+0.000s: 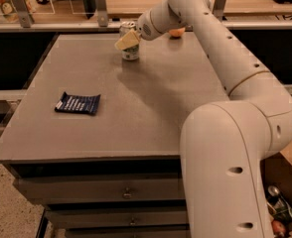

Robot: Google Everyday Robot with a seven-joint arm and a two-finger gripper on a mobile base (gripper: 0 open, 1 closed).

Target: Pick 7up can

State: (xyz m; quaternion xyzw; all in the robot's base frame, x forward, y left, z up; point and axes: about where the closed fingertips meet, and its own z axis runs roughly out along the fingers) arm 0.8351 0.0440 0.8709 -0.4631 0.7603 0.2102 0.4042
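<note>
The 7up can [130, 52] is upright at the far middle of the grey table [151, 108]. It has a silver top and a white and green label. My gripper [127, 39] is at the can's upper half, reaching in from the right, and its tan pad covers part of the label. A dark shadow lies on the table just in front of the can. The can rests on the table.
A flat dark-blue snack packet [78, 103] lies at the table's left. An orange fruit [177, 32] sits at the far edge behind my wrist. My arm spans the table's right side. A railing with glass panels runs behind the table. Drawers are below the front edge.
</note>
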